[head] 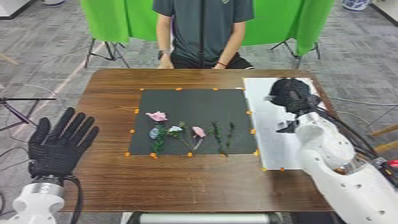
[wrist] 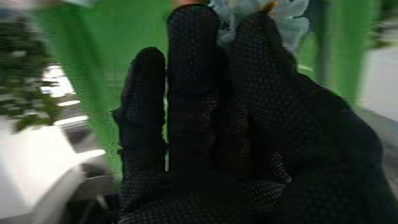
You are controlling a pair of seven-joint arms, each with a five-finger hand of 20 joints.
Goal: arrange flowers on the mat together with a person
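Note:
The black mat (head: 191, 102) bears a pink flower (head: 157, 116), a small white-blue flower (head: 175, 129), a pink bud (head: 198, 132) and green sprigs (head: 217, 138) in a row. At the table's left edge my left hand (head: 58, 150) is open, palm flat. My right hand (head: 291, 94) is above the far part of the white sheet (head: 271, 155), right of the mat. In the right wrist view my right hand (wrist: 193, 100) has its fingers extended, and a pale blue flower (wrist: 293, 20) is behind the fingertips; whether they touch it I cannot tell.
Orange markers line the mat's edges on the brown table (head: 191, 185). My wrist's dark camera mount shows against the white sheet below my right hand. A person (head: 202, 35) is at the far side with both hands near the table's edge. Green cloths (head: 298, 22) hang behind.

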